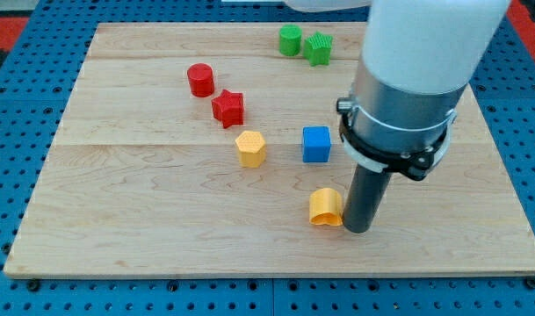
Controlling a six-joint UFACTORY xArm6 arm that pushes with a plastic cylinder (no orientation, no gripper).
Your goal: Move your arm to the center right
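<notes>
1. Right now my tip (pixel 357 230), the bare lower end of the dark rod, holds nothing and rests on the pale wooden board (pixel 118 237), touching or just beside the view's right side of the yellow heart-shaped plastic block (pixel 325 208).
2. Judging from this, the goal, the board's centre right, lies up and to the view's right of that yellow block.
3. One risk: a curved start could drag the yellow block along.
4. Above the yellow block sits the blue plastic cube (pixel 316 144); drifting toward the view's left would knock it.
5. Further out from it lie the yellow hexagonal block (pixel 250 148), red star block (pixel 227 109), red cylinder (pixel 200 80), green cylinder (pixel 290 40) and green star block (pixel 319 48).
</notes>
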